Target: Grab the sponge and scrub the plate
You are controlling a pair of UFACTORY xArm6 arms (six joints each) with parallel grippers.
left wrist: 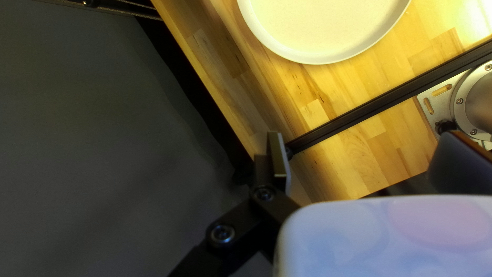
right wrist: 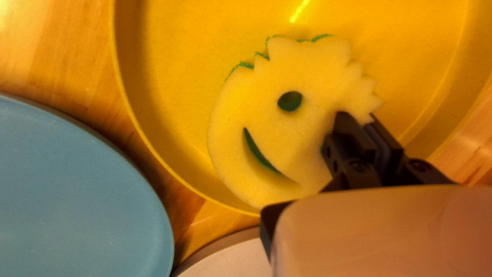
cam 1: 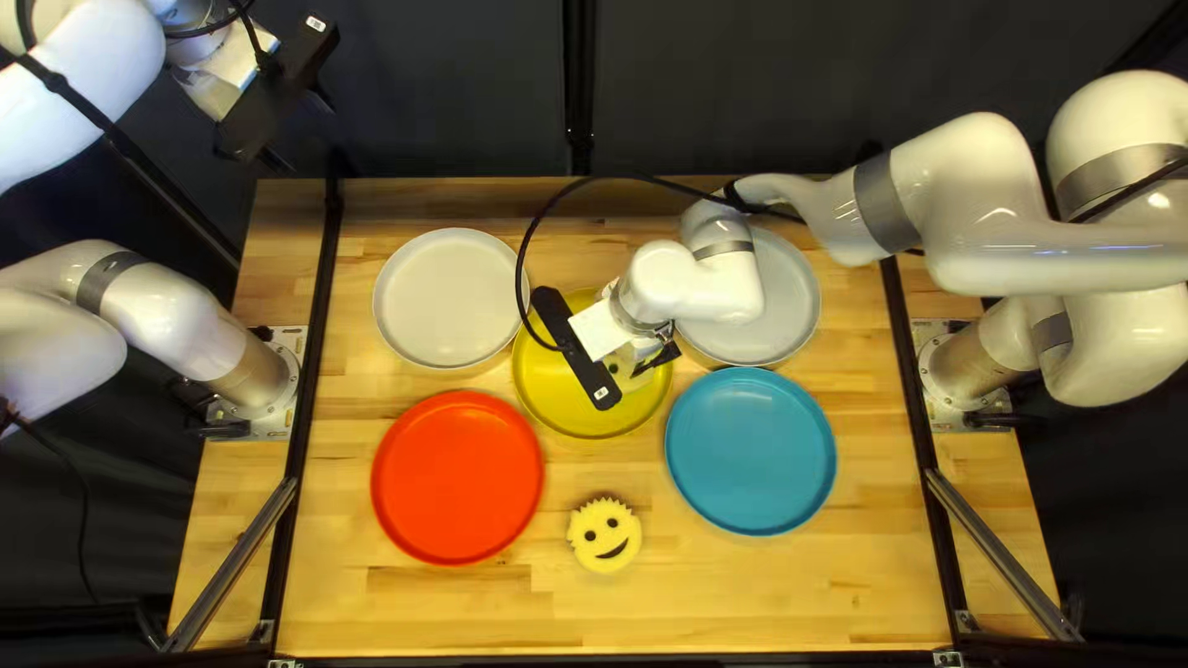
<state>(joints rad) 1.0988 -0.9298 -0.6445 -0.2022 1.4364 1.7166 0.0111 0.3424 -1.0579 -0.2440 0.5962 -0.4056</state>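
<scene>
You seem to begin scrubbing: right gripper [right wrist: 358, 114] pinches the sponge [right wrist: 266, 113] inside yellow plate [right wrist: 171, 110], left gripper [left wrist: 363, 132] is spread; next, please rub with gentle pressure.

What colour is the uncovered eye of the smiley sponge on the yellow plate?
Dark green; that eye shows best in the right wrist view.
</scene>
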